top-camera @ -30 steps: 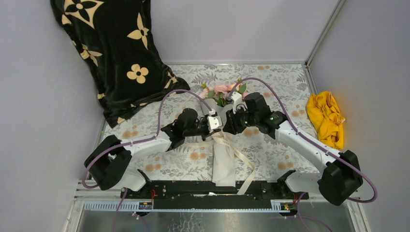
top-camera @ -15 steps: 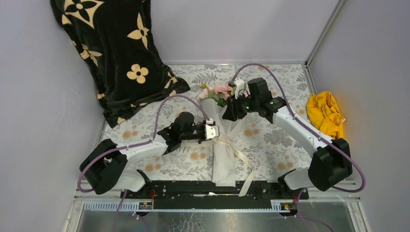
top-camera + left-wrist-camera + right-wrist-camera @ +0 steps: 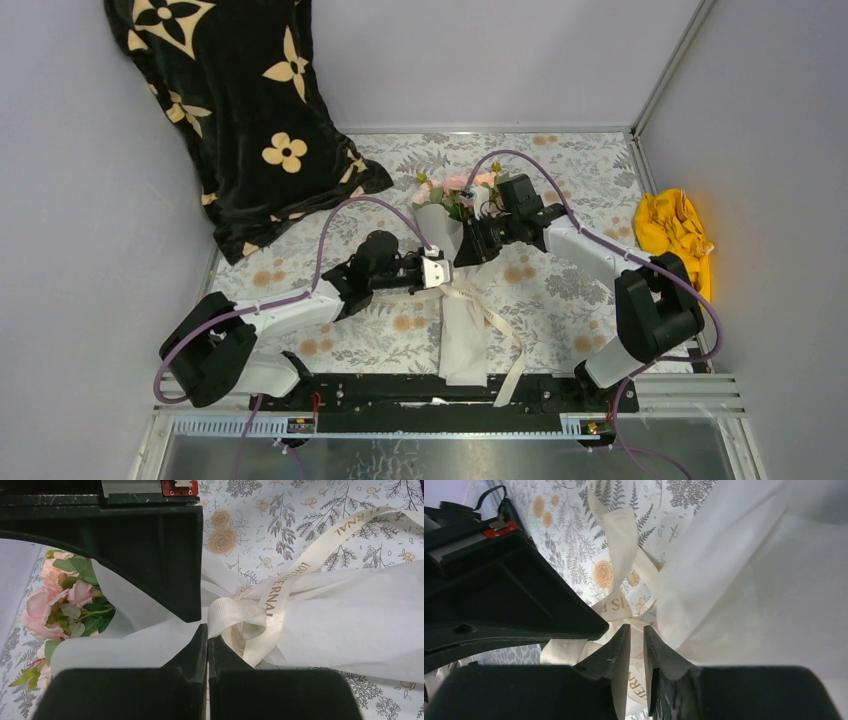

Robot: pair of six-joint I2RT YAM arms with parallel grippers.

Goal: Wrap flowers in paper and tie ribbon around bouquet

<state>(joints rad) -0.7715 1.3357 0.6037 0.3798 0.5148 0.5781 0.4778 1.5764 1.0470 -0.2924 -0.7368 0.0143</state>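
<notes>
Your bouquet lies flat on the tablecloth between the two arms, flowers at the far end, the paper cone tapering toward the bases; the ribbon is knotted round the cone's waist, with a lettered tail running off across the cloth.

Your left gripper comes in from the left at the knot, jaws pressed tight together, tips touching the ribbon loop; the wrist view does not show whether a fold is pinched between them.

Your right gripper reaches in from the right, on the flower side of the knot, close against the paper; its jaws are drawn nearly together with a thin slit left, and ribbon shows through that slit; you cannot tell whether it grasps the ribbon or only hangs over it.

A black cloth with cream flowers hangs at the far left; a yellow cloth lies at the right edge.
</notes>
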